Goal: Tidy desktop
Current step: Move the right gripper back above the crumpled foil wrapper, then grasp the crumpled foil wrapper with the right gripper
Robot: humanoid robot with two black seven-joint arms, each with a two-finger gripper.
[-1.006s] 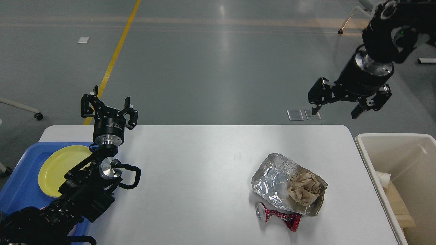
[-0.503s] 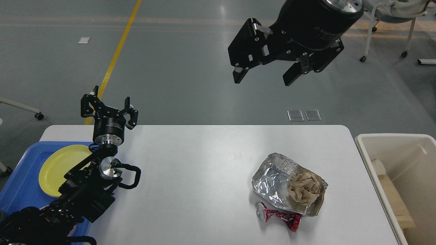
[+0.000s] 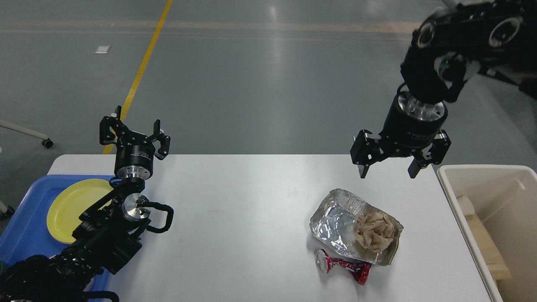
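My right jaws (image 3: 389, 172) hang spread wide and empty, fingers pointing down, above the far right part of the large white rounded-corner surface (image 3: 243, 218). That surface fills the lower middle of the view, between the blue plastic tray (image 3: 25, 222) on its left end and the cream rectangular bin (image 3: 455, 184) just beside its right edge. Right jaws touch nothing; they hover above and behind the crumpled silver foil container (image 3: 335, 222). A wad of brown crumpled paper (image 3: 373, 233) sits in that foil container. A crushed red metal can (image 3: 346, 266) lies on its side on the surface, just in front of the foil, touching or nearly touching its near edge, can't tell which. My left jaws (image 3: 135, 128) point level and forward at the far left edge of the surface, fingers spread apart, holding nothing. A round yellow plate (image 3: 71, 205) rests in the blue tray, partly hidden by my left arm. Some pale items lie inside the bin, too unclear to name.
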